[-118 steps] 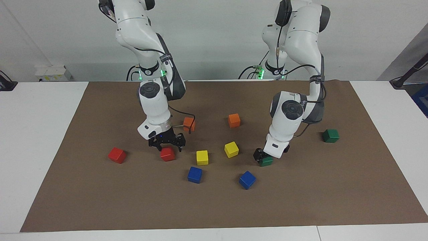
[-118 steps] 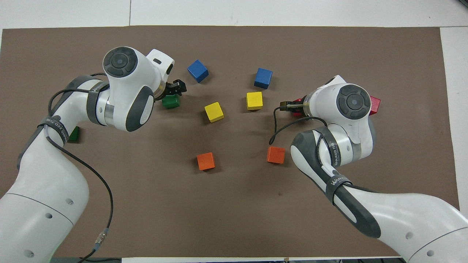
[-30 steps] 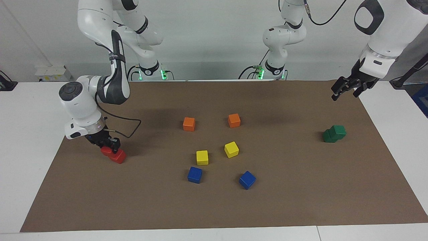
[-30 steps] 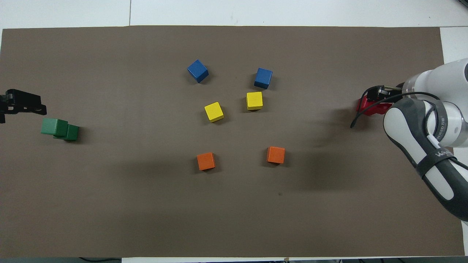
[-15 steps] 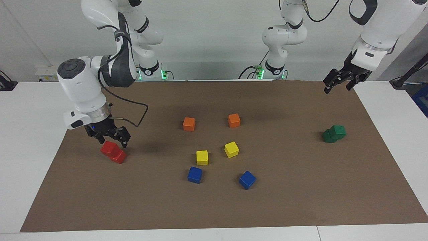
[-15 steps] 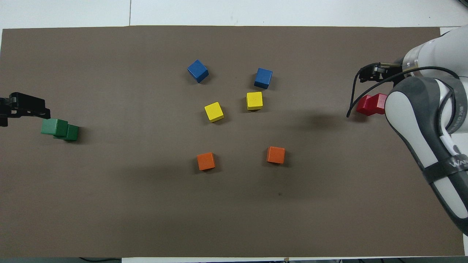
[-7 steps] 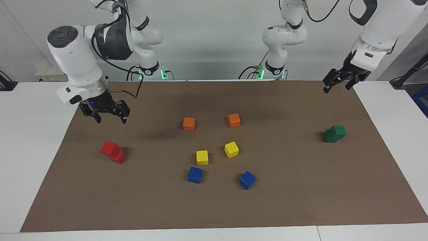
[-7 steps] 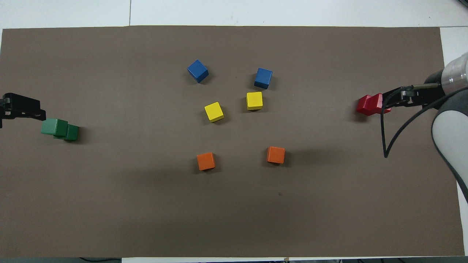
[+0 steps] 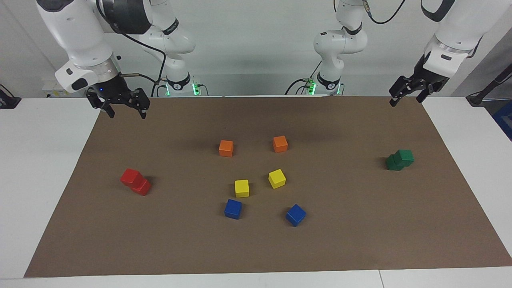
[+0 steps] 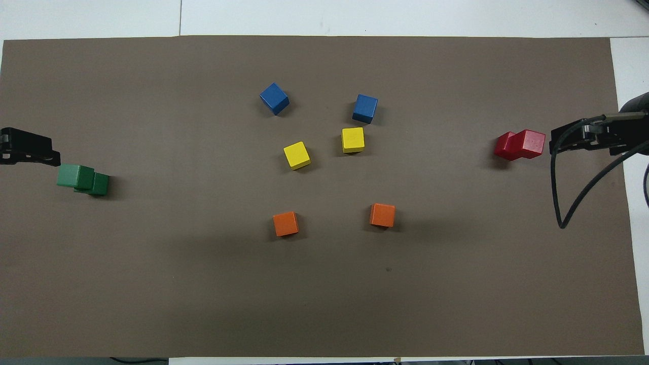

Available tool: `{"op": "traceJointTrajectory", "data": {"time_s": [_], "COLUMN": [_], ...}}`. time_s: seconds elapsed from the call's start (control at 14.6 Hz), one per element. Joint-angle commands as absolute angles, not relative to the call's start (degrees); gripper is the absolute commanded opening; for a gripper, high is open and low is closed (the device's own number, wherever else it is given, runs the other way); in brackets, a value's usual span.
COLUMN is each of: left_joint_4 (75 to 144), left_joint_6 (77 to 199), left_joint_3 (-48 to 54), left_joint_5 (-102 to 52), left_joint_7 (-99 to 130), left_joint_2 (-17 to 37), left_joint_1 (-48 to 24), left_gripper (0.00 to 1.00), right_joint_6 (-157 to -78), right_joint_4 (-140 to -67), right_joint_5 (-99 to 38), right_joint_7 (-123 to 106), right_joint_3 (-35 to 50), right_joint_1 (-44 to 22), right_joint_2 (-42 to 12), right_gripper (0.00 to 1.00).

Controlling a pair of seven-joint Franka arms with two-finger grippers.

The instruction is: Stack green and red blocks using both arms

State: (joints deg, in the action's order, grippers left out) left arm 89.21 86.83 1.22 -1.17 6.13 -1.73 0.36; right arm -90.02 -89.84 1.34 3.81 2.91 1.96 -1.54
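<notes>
Two red blocks form a stack toward the right arm's end of the brown mat; the upper one sits offset on the lower one. It also shows in the overhead view. Two green blocks form a stack toward the left arm's end, the upper one also offset; it shows in the overhead view too. My right gripper is open and empty, raised above the mat's edge by the robots. My left gripper is open and empty, raised over the mat's corner at its own end.
Two orange cubes, two yellow cubes and two blue cubes lie singly in the middle of the mat. White table shows around the mat.
My right gripper has let go of the upper red block and risen back toward the robots. My left gripper has risen high and moved out near the mat's corner. Both stacks stand unmoved.
</notes>
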Motion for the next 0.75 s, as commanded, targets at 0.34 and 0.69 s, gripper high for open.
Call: {"op": "traceJointTrajectory", "data": {"time_s": [0.34,0.69], "left_joint_4": [88.5,88.4], "left_joint_6": [85.7,86.0], "left_joint_3": [0.5,0.5], "left_joint_5": [-1.7,-1.7], "left_joint_7": [6.4,6.5], "left_joint_2": [-1.7,-1.6], "left_joint_1": [-0.2,-0.4], "left_gripper": [1.00,1.00], "right_joint_6": [-89.6,-89.6], "right_joint_4": [-90.2,-90.2], "right_joint_5": [0.5,0.5], "right_joint_7": [2.6,2.8], "right_joint_3": [3.3,3.3], "right_joint_1": [2.5,2.5], "right_joint_2": [-1.9,-1.9], "right_gripper": [1.00,1.00]}}
